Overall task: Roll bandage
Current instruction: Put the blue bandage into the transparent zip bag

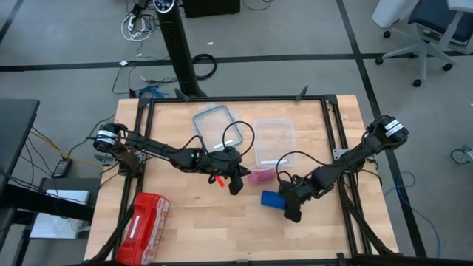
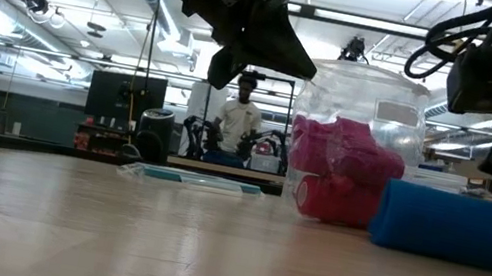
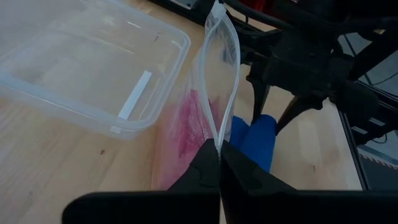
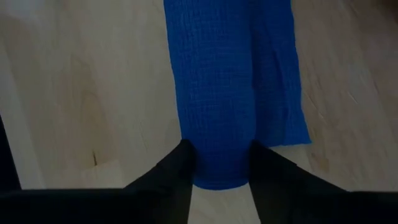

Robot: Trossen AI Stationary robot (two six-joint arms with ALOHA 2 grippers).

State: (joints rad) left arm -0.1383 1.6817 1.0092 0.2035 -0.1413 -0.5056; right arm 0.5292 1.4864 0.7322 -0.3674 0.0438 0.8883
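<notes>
The bandage (image 1: 271, 199) is a bright blue roll lying on the table right of centre; a loose flat tail (image 4: 283, 93) lies beside it. My right gripper (image 4: 217, 163) stands over the roll's end, shut on it. A clear plastic bag (image 2: 359, 128) with pink rolls (image 2: 342, 170) inside stands beside the bandage, its bottom on the table. My left gripper (image 3: 219, 155) is shut on the bag's top edge at the table's middle (image 1: 236, 183). My left gripper pinches the bag's upper rim (image 3: 216, 127) between its two fingertips, coming from the table's left and slanting down. The bag stands upright with its mouth held up and its filled bottom on the table. My right gripper has the roll's end (image 4: 217, 177) between its two fingers (image 4: 177, 165), one on each round side. The fingers point steeply down. The roll lies flat on the table.
A clear container (image 1: 275, 139) and its blue-rimmed lid (image 1: 218, 127) sit at the far middle of the table. A red plastic-wrapped pack (image 1: 148, 218) lies at the near left. A person stands in the room beyond the table.
</notes>
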